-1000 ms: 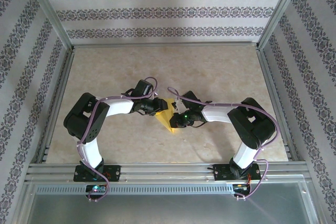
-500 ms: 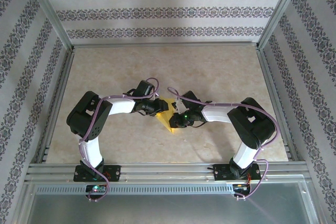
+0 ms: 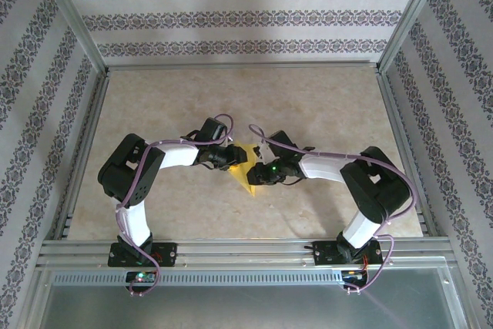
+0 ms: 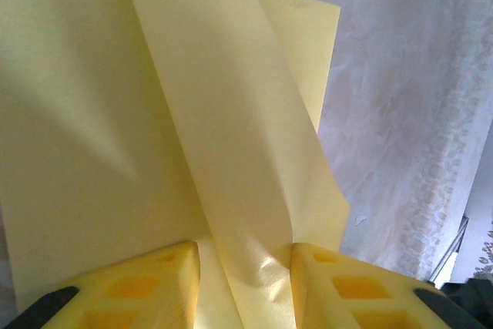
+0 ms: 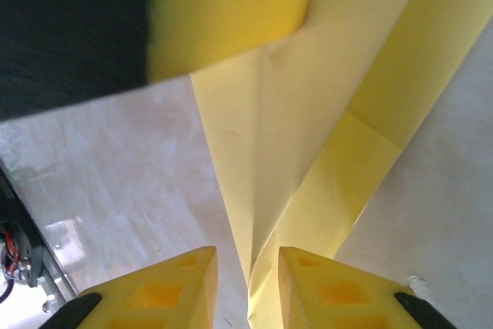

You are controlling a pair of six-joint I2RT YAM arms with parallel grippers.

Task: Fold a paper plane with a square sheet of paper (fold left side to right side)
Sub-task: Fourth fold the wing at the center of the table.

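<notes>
The square sheet of paper point(image 3: 245, 170) lies creased into a pointed shape on the table between both arms. My left gripper point(image 3: 233, 158) is over its upper left part. In the left wrist view the left gripper point(image 4: 245, 250) stands open, and a raised flap of the paper point(image 4: 231, 113) runs between its fingers, leaning on the right finger point(image 4: 339, 283). My right gripper point(image 3: 257, 177) sits at the paper's lower tip. Seen from the right wrist, the right gripper point(image 5: 248, 260) has its jaws apart, with the narrow tip of the paper point(image 5: 308, 129) between them, brushing the right finger point(image 5: 331, 290).
The beige table point(image 3: 308, 105) stretches out behind the arms, fenced by patterned walls and a metal frame rail point(image 3: 239, 248) at the near edge. The left gripper's yellow pad point(image 5: 231, 13) hangs over the paper at the top of the right wrist view.
My right gripper's jaws have opened off the paper's tip and that arm's elbow has drifted right. The left arm shifted slightly half a second earlier, then held still.
</notes>
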